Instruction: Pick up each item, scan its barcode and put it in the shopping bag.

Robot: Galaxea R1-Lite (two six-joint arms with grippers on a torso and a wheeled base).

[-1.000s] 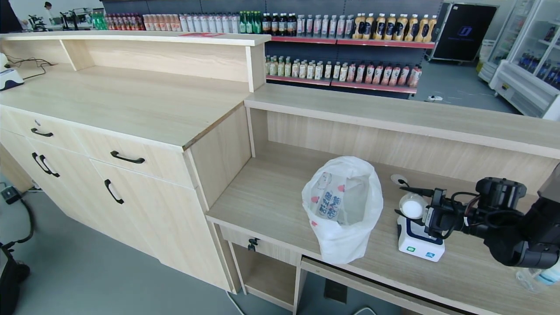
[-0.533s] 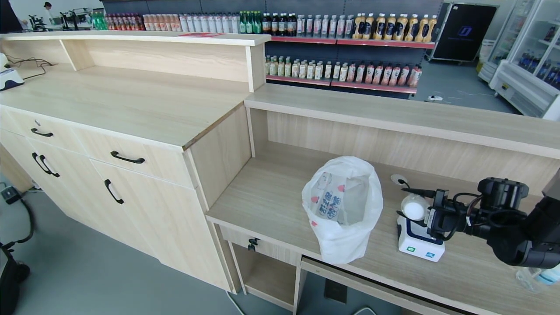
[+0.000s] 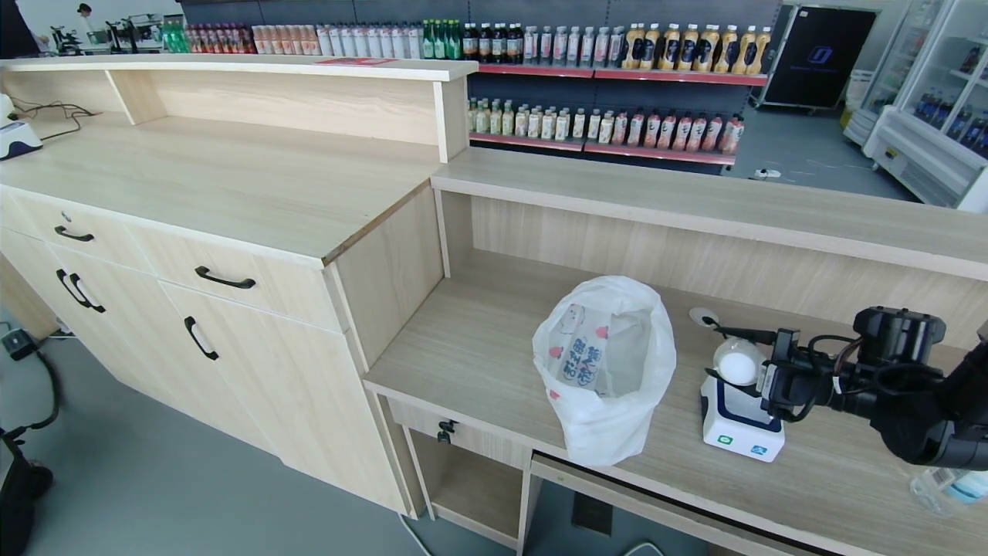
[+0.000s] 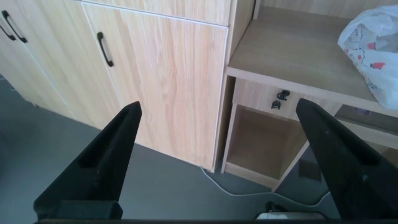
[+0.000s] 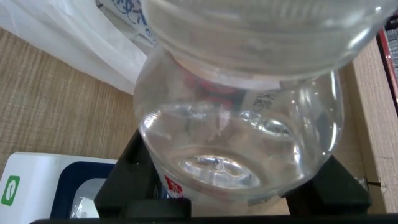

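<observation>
Since the earlier frames the right end effector (image 3: pixel 747 357) has drawn a little away from the bag, and the bottle went with it; nothing else has shifted. Its two black fingers are closed around a clear, round plastic bottle (image 3: pixel 733 364), which is held roughly upright, one end facing up. I think this pose is chosen to turn the label toward the reader.

Directly under the end effector stands the white and blue box-shaped scanner (image 3: pixel 739 432), and the bottle hangs just above its top. So the scanning step seems to be in hand, and the bagging is not yet done. Beyond the fingertips, near the scanner, stands the white plastic shopping bag (image 3: pixel 610 371). Its mouth is open upward, ready to receive the bottle, and it holds one item already. Both rest on the light wooden surface (image 3: pixel 478 347).

The right wrist view shows the bottle's transparent bottom and a red and white label behind it, which the head view cannot give. The left wrist view shows the left end effector (image 4: pixel 219 106), empty with fingers wide apart, low above the grey floor (image 4: pixel 74 149), with the bag well off to one side.
</observation>
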